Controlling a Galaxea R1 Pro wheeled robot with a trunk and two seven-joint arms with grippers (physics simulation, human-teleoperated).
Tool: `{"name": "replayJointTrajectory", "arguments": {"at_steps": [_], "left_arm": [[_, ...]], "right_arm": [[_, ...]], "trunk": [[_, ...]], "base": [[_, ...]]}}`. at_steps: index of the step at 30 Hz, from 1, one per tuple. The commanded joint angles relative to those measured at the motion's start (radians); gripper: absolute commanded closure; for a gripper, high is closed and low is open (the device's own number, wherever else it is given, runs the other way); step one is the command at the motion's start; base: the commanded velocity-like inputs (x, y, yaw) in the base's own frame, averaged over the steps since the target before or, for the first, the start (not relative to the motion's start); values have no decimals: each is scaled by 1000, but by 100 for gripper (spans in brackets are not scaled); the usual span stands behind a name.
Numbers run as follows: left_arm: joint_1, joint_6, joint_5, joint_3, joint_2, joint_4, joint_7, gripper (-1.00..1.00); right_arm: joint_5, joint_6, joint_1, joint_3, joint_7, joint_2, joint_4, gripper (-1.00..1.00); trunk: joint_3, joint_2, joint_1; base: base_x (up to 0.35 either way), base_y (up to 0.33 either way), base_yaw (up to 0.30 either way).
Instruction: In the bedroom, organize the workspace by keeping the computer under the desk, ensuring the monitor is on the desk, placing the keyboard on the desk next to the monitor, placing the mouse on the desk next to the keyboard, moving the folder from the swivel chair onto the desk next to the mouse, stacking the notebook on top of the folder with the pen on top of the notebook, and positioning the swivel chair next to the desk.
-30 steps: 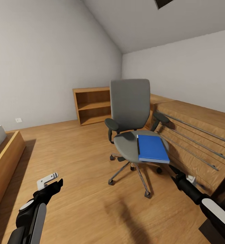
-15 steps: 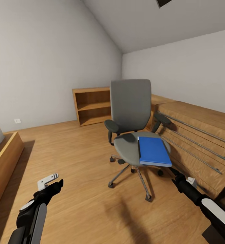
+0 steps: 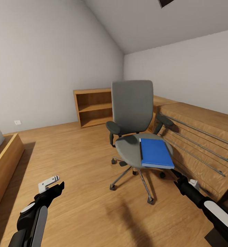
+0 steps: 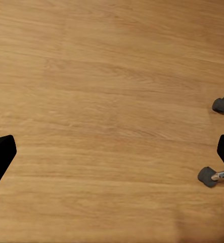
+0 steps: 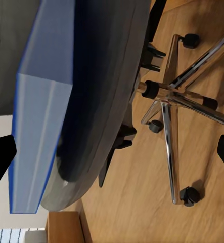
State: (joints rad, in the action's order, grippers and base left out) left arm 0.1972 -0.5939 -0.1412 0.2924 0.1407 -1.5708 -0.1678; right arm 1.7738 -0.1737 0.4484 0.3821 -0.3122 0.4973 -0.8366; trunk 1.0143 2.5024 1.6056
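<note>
The swivel chair (image 3: 132, 106) stands mid-room with its grey back upright and its chrome star base (image 5: 167, 104) on the wood floor. A blue folder (image 3: 155, 152) lies flat on the right half of its seat. My right gripper (image 3: 178, 175) hangs open just in front of and below the seat's front right corner, apart from the folder's blue edge (image 5: 38, 126), with nothing between its fingers. My left gripper (image 3: 56, 186) is open over bare floor to the chair's left, two casters (image 4: 209, 176) showing past it. Desk, computer, monitor, keyboard, mouse, notebook and pen are out of view.
A light wooden dresser (image 3: 200, 137) with long bar handles runs along the right wall, close behind the chair. An open wooden bookshelf (image 3: 92, 107) stands at the back wall. A wooden bed frame (image 3: 4, 156) sits at the left. Open floor lies between bed and chair.
The whole picture has shifted slightly since a second ago, so the camera moved a little. Over the last half second nothing has visibly moved.
</note>
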Motion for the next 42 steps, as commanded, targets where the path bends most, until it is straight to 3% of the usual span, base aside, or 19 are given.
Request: {"name": "replayJointTrajectory", "arguments": {"at_steps": [1,9,42], "left_arm": [[1,-4,-11,1,1,-1,-7,-100],[1,-4,-11,1,1,-1,-7,-100],[1,-4,-11,1,1,4,-6,-100]], "right_arm": [[10,-1,1,4,-4,1,1,-100],[9,-1,1,4,-5,1,1,-100],[9,-1,1,4,-5,1,1,-100]], "trunk": [[1,0,0],[-30,-1,-4],[-30,-1,-4]], "base": [[0,0,0],[0,0,0],[50,14,0]]}}
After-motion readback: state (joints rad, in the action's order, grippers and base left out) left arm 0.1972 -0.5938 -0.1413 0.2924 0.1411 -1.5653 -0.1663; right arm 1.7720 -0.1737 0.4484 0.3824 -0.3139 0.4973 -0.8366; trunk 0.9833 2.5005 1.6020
